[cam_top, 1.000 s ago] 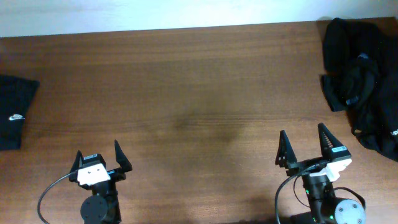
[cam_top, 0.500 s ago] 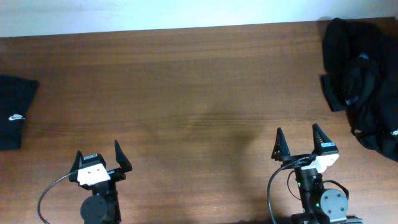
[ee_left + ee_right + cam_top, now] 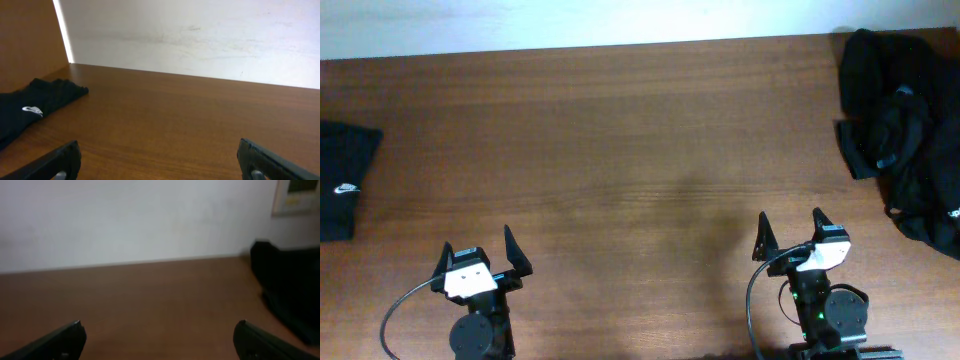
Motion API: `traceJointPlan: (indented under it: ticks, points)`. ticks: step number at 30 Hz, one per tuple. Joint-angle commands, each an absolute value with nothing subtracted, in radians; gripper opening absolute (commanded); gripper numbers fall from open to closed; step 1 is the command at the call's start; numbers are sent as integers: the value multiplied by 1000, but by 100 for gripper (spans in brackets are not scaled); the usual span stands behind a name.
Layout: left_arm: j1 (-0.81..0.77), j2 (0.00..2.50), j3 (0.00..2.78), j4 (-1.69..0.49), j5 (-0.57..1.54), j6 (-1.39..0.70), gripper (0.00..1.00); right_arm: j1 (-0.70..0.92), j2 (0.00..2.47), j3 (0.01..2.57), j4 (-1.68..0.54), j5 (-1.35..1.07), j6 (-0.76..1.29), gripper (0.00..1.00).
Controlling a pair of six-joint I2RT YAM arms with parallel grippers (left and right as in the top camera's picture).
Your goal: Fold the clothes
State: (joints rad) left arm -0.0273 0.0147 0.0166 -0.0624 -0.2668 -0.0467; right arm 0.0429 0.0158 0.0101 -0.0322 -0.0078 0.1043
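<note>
A crumpled heap of black clothes lies at the table's far right edge; the right wrist view shows its dark mass on the right. A folded black garment with a small white logo rests at the left edge, and it shows too in the left wrist view. My left gripper stands open near the front edge, nothing between its fingers. My right gripper is open and empty as well, front right, well short of the heap.
The brown wooden table ends at a white wall at the back. A cable loops beside the left arm's base.
The right arm has come down lower over the table and shifted slightly left, its gripper still open. The left arm and both lots of clothes have stayed put.
</note>
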Motion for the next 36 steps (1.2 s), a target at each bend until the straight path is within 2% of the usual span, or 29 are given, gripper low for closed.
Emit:
traceJointPlan:
  ticks: [1, 4, 36]
  points:
    - [-33, 6, 9, -58, -277, -53, 99, 17, 4, 6, -82, -14, 101, 99]
    - [-33, 6, 9, -58, -277, -53, 100, 15, 4, 6, -79, -22, 53, 99]
    - [-33, 6, 9, -58, -277, -53, 99, 15, 4, 6, -78, -21, 52, 99]
